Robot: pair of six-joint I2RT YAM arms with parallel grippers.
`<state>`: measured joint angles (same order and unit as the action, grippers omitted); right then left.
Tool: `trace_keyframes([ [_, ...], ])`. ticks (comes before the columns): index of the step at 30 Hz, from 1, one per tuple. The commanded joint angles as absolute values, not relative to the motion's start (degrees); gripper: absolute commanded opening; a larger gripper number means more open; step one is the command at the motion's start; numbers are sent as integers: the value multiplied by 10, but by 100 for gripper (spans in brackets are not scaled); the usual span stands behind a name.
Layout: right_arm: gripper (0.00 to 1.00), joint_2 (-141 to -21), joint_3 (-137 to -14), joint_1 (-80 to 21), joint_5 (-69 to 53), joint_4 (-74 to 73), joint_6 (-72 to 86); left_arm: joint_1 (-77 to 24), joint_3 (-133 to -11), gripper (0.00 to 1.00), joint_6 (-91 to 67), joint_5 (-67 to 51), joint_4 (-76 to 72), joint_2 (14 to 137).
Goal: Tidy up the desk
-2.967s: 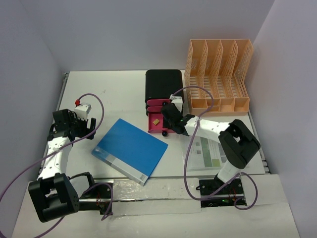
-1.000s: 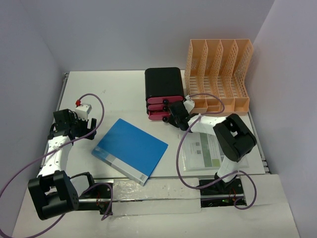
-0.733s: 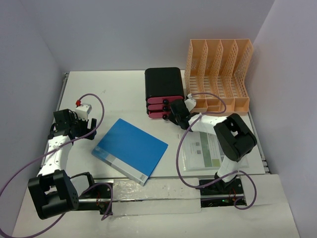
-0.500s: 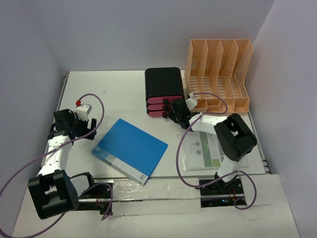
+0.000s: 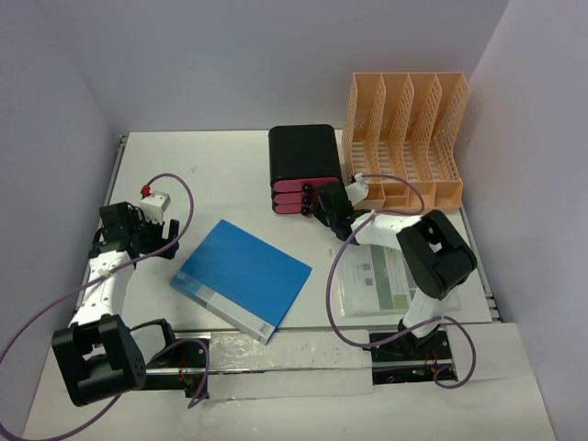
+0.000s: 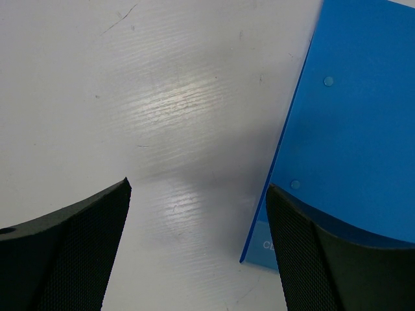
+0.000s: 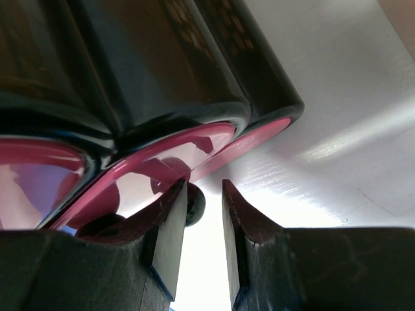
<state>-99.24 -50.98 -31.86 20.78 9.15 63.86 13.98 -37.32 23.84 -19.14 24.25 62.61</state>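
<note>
- The white counter point(image 5: 230, 165) fills the floor of the top view and carries everything.
- A black box point(image 5: 301, 152) with pink drawers point(image 5: 296, 200) stands at the far middle, just beside an orange file rack point(image 5: 404, 129) on its right.
- The right pincer point(image 7: 205, 188) is up against the lowest drawer front. Its jaws are narrowly apart and grip nothing (a small black knob point(image 7: 194, 204) sits at one fingertip).
- The left pincer point(image 6: 198, 194) hangs wide open over bare counter at the left, one finger overlapping the edge of a blue folder point(image 5: 243, 276).
- The folder lies flat and askew near the middle.
- A printed sheet point(image 5: 372, 280) lies under the right arm.
</note>
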Motion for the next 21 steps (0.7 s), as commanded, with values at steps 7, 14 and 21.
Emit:
trace_keyframes([
  [7,38,-852,-446,-347,220,74,568,143,-379,91,247,-205,238,628],
  [14,49,-745,-453,-472,218,-64,405,143,-384,91,252,-205,252,632],
  [21,55,-695,-466,-613,144,-189,384,143,-403,91,258,-195,292,637],
])
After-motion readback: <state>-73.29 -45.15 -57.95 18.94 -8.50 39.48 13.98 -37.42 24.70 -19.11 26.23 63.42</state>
